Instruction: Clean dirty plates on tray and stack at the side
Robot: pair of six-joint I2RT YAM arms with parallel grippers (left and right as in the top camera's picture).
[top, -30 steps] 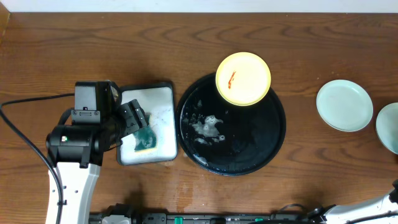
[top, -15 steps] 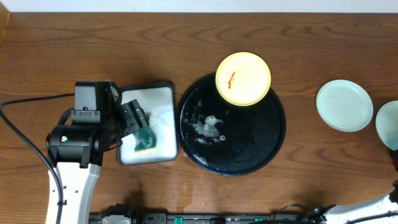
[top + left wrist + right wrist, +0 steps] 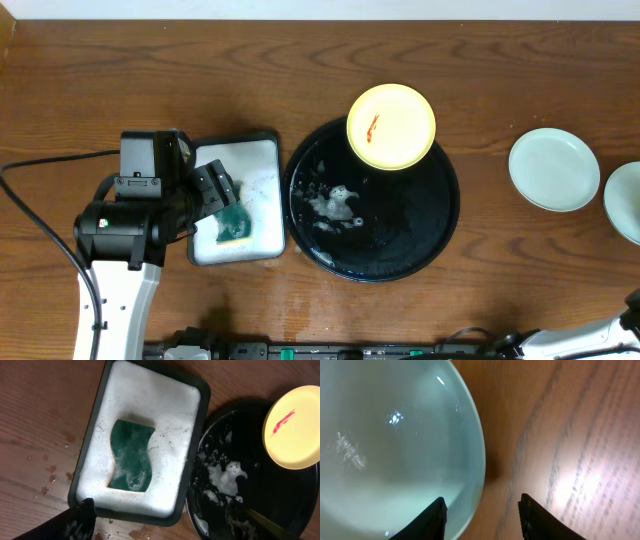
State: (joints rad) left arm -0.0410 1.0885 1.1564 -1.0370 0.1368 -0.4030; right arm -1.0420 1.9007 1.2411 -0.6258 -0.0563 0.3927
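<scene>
Finds the yellow plate point(image 3: 391, 126), red smear on it, resting on the far rim of the black dish point(image 3: 400, 230) and overhanging that edge. Sees one mint plate point(image 3: 554, 169) on the bench point(image 3: 480, 80) well right of the dish, with bare wood between. Sees a second mint plate point(image 3: 625, 203) farther right, cut by the frame edge. Shows the right gripper point(image 3: 485, 517) released, fingers parted on either side of a mint plate's rim; cannot tell which plate. Shows the left gripper point(image 3: 225, 200) spread wide, grasping nothing, above the foam tray point(image 3: 262, 142) just left of the dish, with the sponge point(image 3: 131, 455) lying loose in the suds.
</scene>
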